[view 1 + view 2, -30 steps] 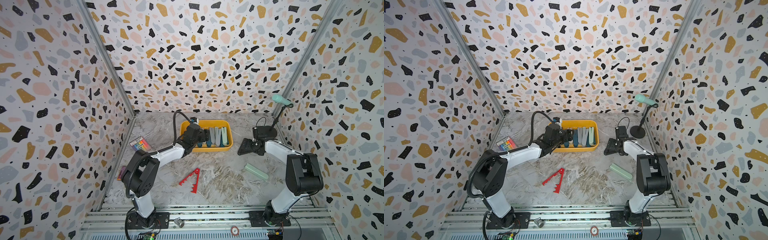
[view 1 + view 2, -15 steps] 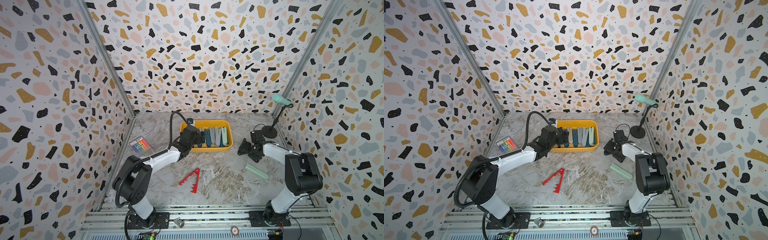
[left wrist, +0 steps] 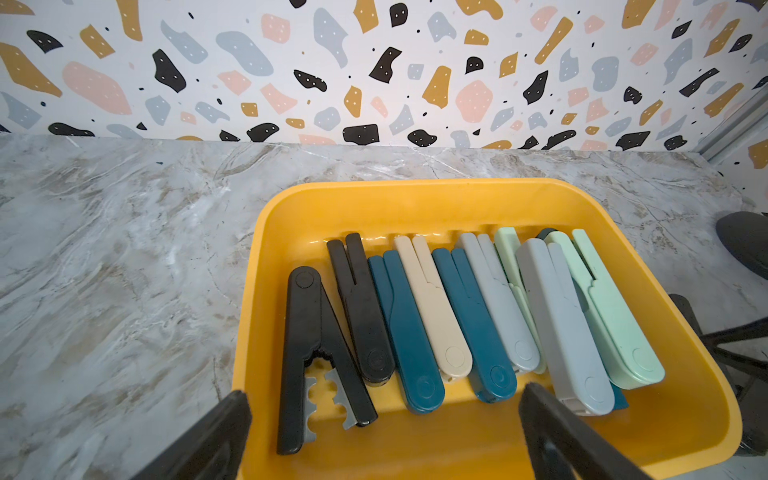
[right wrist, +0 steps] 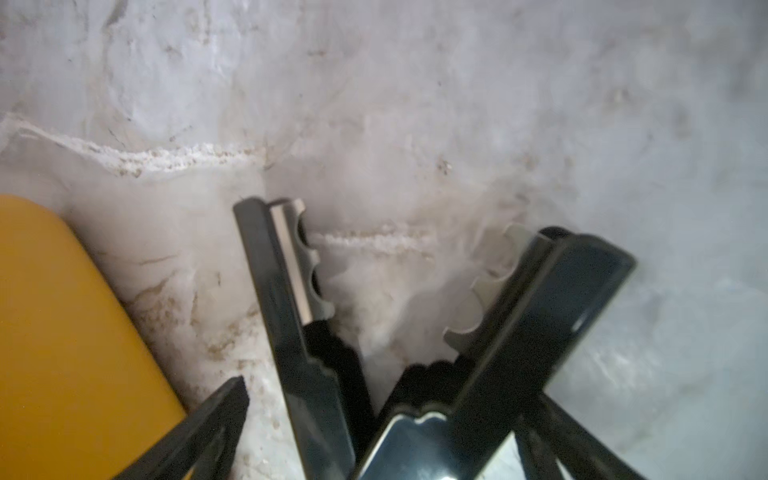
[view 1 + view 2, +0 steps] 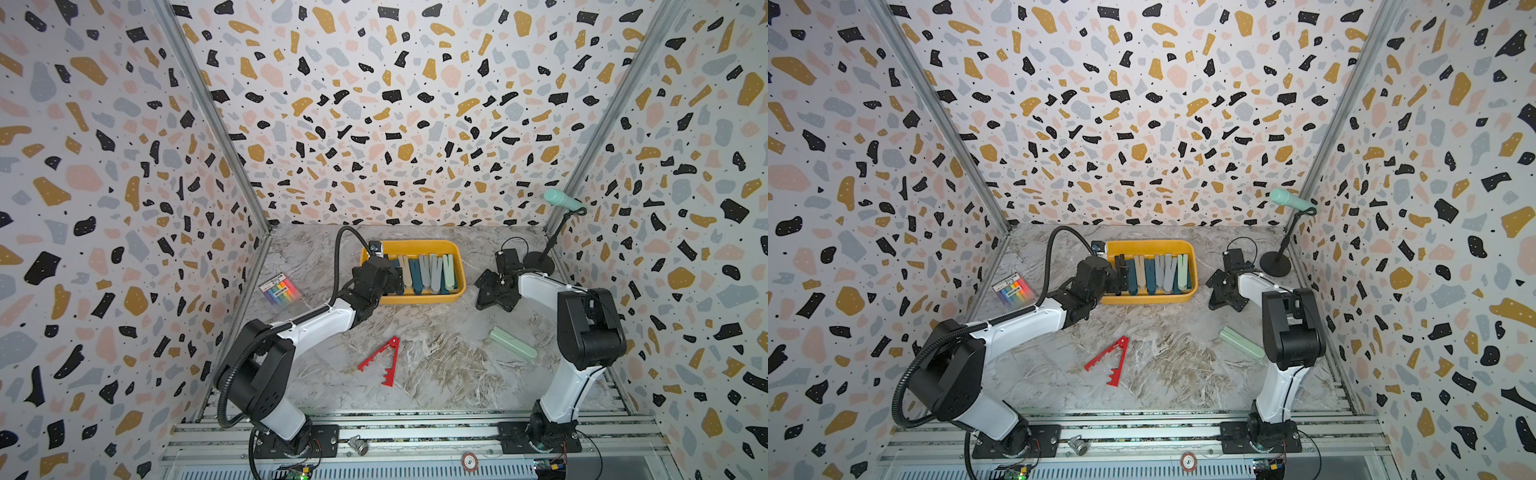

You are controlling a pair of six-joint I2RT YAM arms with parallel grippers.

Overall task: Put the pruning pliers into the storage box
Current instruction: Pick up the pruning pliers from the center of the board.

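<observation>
Right gripper [image 5: 494, 289], jaws apart, straddles the spread black pliers [image 4: 286, 299] — V opening away from the wrist — just right of the box [image 5: 419, 298] in a top view; not clamped, I judge.

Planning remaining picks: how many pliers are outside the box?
3: red pliers mid-table, mint pliers near the right arm, black pliers at the right gripper. Arms may hide more.

Bare table [image 5: 436, 365] between red pliers [image 5: 378, 354] and mint pliers [image 5: 513, 344]; microphone stand [image 5: 539, 262] blocks far corner.
</observation>
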